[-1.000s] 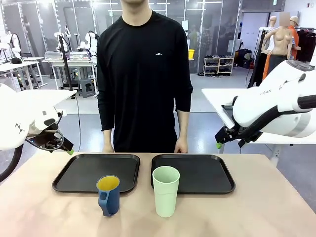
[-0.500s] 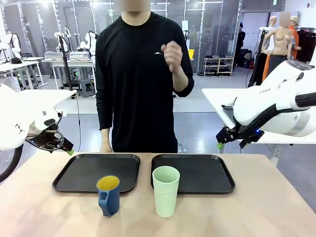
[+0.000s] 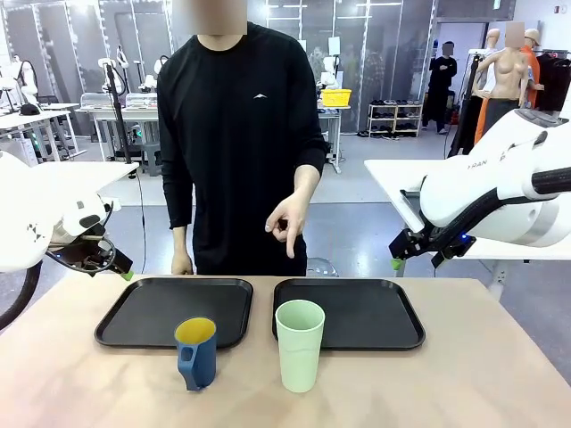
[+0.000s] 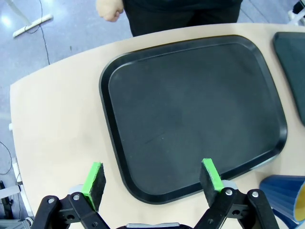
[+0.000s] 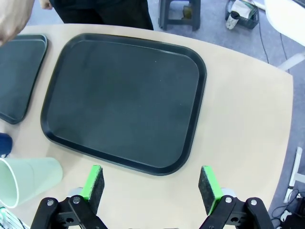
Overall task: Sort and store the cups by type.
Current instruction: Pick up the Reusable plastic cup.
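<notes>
Left gripper (image 4: 152, 177) and right gripper (image 5: 151, 183) both spread wide, nothing held, hovering off the far outer corners. Blue mug (image 3: 196, 351) upright on the robot's side of the left tray (image 3: 143, 312), so closer to the left claw. Mint-green tumbler (image 3: 300, 345) upright by the right tray (image 3: 375, 312), closer to the right. Person's hand (image 3: 290, 220) pointing down.

In the left wrist view, cropped at the bottom-right corner: dark blue mug (image 4: 285, 201); cut by the right edge: right-hand tray (image 4: 295, 57). In the right wrist view, clipped at the left edge: mint-green tumbler (image 5: 31, 179), person's hand (image 5: 12, 16).
</notes>
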Robot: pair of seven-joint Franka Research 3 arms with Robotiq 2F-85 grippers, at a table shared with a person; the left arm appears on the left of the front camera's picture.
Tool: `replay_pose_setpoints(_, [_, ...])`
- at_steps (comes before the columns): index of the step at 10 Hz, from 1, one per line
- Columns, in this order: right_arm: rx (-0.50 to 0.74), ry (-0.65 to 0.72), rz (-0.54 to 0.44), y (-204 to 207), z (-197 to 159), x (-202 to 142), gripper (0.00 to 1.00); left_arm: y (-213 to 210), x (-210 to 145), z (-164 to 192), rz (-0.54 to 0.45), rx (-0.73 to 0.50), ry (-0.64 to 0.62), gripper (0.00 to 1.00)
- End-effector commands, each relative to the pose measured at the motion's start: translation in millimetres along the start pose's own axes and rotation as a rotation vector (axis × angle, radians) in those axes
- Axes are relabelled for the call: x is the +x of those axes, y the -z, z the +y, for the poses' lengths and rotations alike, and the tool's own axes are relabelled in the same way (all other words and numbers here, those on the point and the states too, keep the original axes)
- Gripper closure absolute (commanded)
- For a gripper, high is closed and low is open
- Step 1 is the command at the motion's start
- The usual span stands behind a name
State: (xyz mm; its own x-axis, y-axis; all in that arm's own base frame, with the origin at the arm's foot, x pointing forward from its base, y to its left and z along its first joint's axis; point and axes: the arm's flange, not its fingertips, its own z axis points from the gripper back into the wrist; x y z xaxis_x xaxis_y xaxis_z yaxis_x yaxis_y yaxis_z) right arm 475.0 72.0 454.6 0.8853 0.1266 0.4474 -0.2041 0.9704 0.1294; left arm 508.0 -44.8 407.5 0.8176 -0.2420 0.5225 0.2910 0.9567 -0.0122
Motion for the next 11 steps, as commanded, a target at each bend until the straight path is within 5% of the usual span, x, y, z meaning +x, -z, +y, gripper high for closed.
replay_pose_setpoints(1, [0.005,0.004,-0.004,0,-2,0,0.0,-1,1,0,-0.002,0.0,0.0,0.0])
replay_pose_setpoints(8, [-0.001,0.001,0.0,0,0,0,0.0,-1,1,0,-0.002,0.0,0.0,0.0])
replay_pose_setpoints(11, [-0.043,-0.418,0.126,-18,4,-5,0.0,-1,1,0,-0.002,0.0,0.0,0.0])
